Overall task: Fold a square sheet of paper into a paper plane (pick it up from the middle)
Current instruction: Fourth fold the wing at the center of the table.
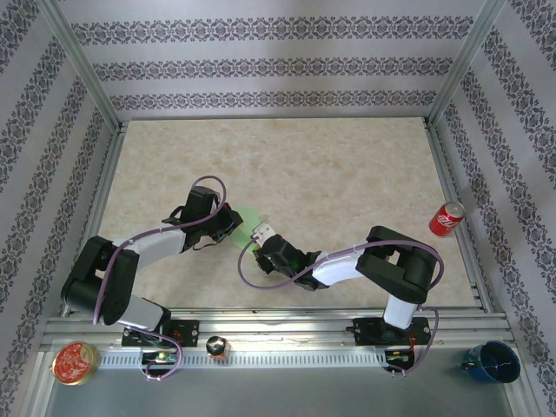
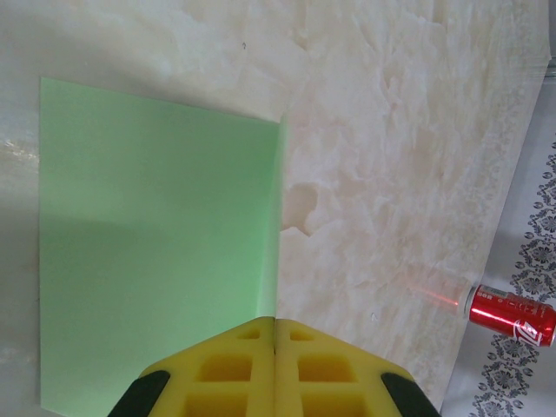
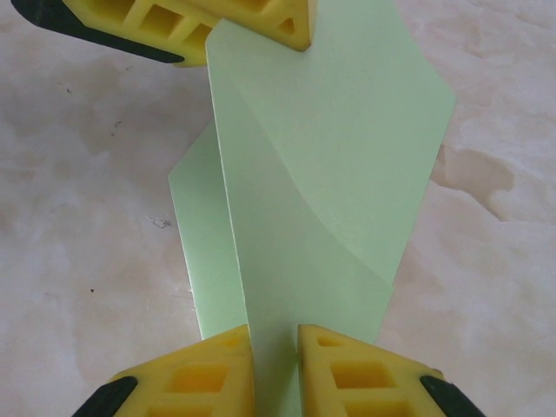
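Observation:
The square sheet of paper (image 1: pixel 248 214) is pale green and lies partly lifted off the marble table between my two grippers. My left gripper (image 2: pixel 275 320) has its yellow pads pressed together on the paper's raised edge (image 2: pixel 278 217), and the rest of the sheet (image 2: pixel 156 243) spreads out toward my right gripper. From the right wrist, the sheet (image 3: pixel 330 156) rises in a curved flap toward the left gripper's fingers (image 3: pixel 252 22) at the top. My right gripper (image 3: pixel 275 334) stands with a narrow gap between its pads, and the paper runs through that gap. No paper plane shape has formed.
A red soda can (image 1: pixel 446 218) lies at the table's right edge, also visible as the can (image 2: pixel 511 314) from the left wrist. A red tin (image 1: pixel 74 362), a small dark object (image 1: pixel 216 347) and a blue cup (image 1: pixel 493 361) sit along the near rail. Frame posts flank the table.

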`<state>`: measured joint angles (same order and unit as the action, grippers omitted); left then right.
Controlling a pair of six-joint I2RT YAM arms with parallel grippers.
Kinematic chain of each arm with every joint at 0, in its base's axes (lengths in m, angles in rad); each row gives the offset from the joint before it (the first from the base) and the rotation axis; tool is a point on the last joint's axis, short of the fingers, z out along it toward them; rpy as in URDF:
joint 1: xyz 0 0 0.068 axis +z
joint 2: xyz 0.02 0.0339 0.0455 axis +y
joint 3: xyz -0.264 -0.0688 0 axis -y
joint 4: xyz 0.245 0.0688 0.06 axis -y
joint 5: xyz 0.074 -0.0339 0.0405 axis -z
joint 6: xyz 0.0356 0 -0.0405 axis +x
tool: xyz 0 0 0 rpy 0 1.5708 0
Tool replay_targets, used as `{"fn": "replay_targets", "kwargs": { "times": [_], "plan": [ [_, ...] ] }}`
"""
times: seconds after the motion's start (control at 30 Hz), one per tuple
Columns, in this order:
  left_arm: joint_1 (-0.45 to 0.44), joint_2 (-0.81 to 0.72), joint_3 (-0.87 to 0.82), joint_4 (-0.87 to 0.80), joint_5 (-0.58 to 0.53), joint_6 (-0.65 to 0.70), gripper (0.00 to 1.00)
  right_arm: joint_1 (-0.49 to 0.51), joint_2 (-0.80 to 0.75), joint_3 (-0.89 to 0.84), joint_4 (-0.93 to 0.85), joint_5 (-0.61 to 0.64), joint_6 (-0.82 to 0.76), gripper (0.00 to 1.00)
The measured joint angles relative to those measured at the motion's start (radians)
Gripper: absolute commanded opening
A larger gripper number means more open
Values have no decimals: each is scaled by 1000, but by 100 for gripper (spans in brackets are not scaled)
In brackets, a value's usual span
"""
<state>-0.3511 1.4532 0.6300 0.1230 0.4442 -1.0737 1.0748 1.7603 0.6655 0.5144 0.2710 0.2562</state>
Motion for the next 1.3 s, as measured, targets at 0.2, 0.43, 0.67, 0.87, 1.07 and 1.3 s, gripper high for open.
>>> {"fn": "replay_targets", "kwargs": {
  "times": [0.2,0.43,0.67,0.87,1.07,1.3],
  "plan": [
    [0,0,0,0,0,0,2,0,0,9,-24,-4,11,13],
    [0,0,0,0,0,-1,16,-12,-5,9,-33,-15,30,7],
    [0,-9,3,-24,-6,0,22,-20,-5,9,-36,-20,42,7],
    [0,-26,4,-37,-16,0,33,-26,-5,9,-35,-30,36,7],
    [0,-37,5,-49,-25,1,37,-26,-9,-11,-9,-31,10,7],
    [0,-43,5,-62,-28,23,40,-32,-16,-43,10,-45,-24,7]
  ]
}}
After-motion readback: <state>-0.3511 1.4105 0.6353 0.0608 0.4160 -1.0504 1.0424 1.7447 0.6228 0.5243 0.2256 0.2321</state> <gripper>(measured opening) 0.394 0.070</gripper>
